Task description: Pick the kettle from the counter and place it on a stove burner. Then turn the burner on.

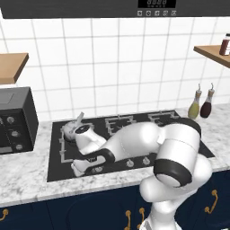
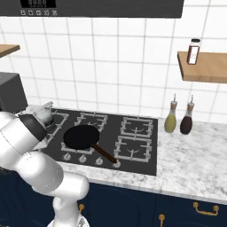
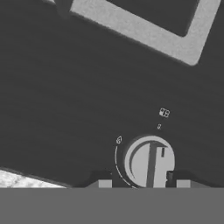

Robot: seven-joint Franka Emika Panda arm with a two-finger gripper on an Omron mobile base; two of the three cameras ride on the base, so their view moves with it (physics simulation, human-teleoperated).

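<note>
Over the cooktop's front left edge in the left base view, the gripper (image 1: 80,167) hung low, well apart from the kettle (image 1: 72,130) on the rear-left burner (image 1: 67,146). From the hand view, a knob (image 3: 149,162) lay between the parted fingertips (image 3: 104,183), untouched.

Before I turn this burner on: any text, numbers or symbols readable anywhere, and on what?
No word or number reads clearly.
Display on the dark panel above the stove: digits, too blurred to read.
Buttons under the display: icons, too small.
Knob at the pincer: tiny white marks beside it, unreadable.
Jar on the shelf: label too small.
</note>
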